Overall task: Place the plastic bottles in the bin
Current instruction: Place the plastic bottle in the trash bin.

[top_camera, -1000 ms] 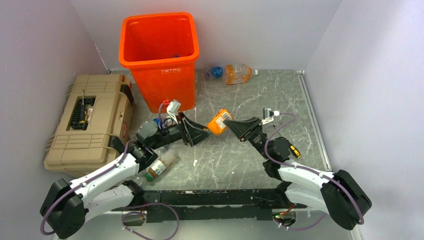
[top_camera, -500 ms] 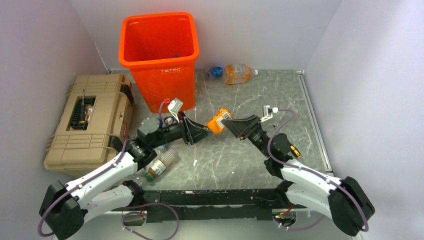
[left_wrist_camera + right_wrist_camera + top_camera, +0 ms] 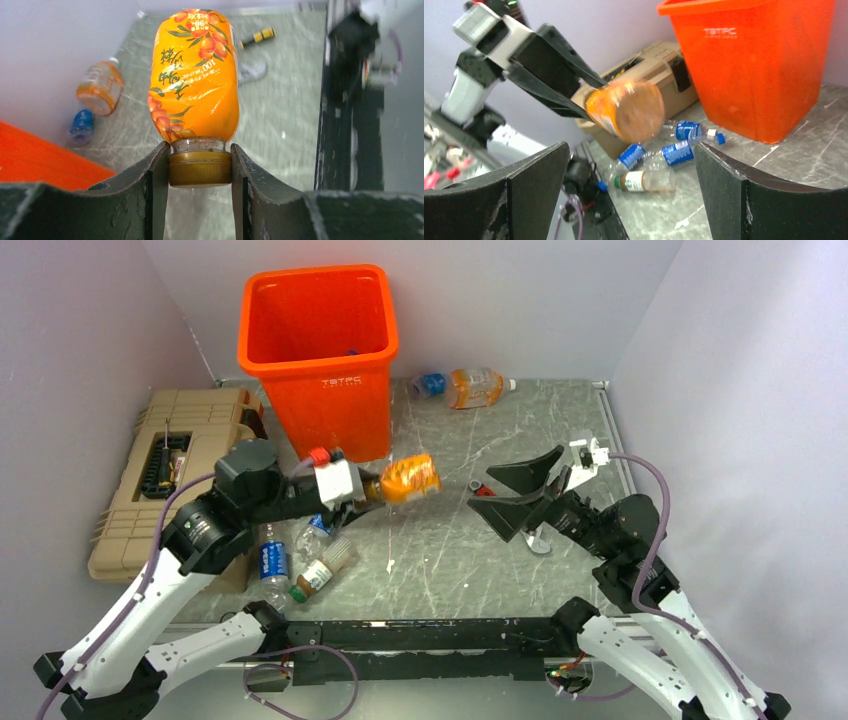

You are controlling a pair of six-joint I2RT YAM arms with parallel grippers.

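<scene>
My left gripper [image 3: 372,488] [image 3: 199,161] is shut on the brown cap of an orange bottle [image 3: 407,478] [image 3: 194,75]. It holds the bottle in the air just right of the orange bin [image 3: 340,410] [image 3: 754,70], below its rim. My right gripper [image 3: 503,495] [image 3: 631,150] stands wide open and empty, to the right of that bottle [image 3: 629,110] and apart from it. Four more bottles lie by the left arm: three blue-labelled [image 3: 270,565] [image 3: 676,152] [image 3: 685,131], one white-labelled [image 3: 322,576] [image 3: 644,181]. An orange bottle [image 3: 475,387] [image 3: 100,87] and a crushed blue one [image 3: 430,385] lie at the back.
A tan toolbox [image 3: 170,490] [image 3: 644,65] sits left of the bin. A yellow-and-black-handled tool [image 3: 257,36] lies on the right side of the grey table. White walls close in on the left, back and right.
The right gripper let go of the orange bottle, opened wide and drew back to the right. The left gripper closed on the cap and lifted the bottle up and left, toward the bin.
</scene>
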